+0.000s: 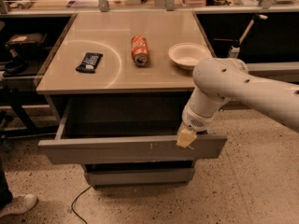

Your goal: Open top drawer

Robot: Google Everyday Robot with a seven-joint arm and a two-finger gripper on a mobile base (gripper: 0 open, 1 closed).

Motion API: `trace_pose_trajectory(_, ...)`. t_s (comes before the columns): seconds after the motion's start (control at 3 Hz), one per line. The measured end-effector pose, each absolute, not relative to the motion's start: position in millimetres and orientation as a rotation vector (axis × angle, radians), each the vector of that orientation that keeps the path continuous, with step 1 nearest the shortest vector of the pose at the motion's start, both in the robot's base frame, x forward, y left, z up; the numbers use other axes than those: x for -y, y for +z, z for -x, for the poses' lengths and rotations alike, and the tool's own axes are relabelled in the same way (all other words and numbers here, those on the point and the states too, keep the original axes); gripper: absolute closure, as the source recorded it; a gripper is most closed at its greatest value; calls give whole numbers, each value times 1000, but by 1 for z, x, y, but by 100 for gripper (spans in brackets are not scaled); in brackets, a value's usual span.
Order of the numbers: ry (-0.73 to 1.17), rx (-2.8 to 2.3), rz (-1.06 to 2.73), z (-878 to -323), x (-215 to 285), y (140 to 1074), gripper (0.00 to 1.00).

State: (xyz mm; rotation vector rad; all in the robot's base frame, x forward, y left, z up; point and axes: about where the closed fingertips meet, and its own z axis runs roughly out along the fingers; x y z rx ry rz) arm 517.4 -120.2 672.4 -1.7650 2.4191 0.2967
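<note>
The top drawer is a wide flat grey front with small white scuffs right of centre. It stands pulled out from under the beige counter, and its dark grey inside shows behind the front. My gripper hangs from the white arm at the drawer front's upper edge, towards its right end. Its pale fingertip rests at that edge. A narrower grey drawer front sits below, closed.
On the counter lie a dark snack packet, an orange can on its side and a white bowl. A shoe and a cable are on the speckled floor at the left. Dark shelving flanks the counter.
</note>
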Motion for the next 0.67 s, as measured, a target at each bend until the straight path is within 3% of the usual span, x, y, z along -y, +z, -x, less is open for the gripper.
trace_pose_trajectory(0.67,303,-2456,1740,-502,124,674,100)
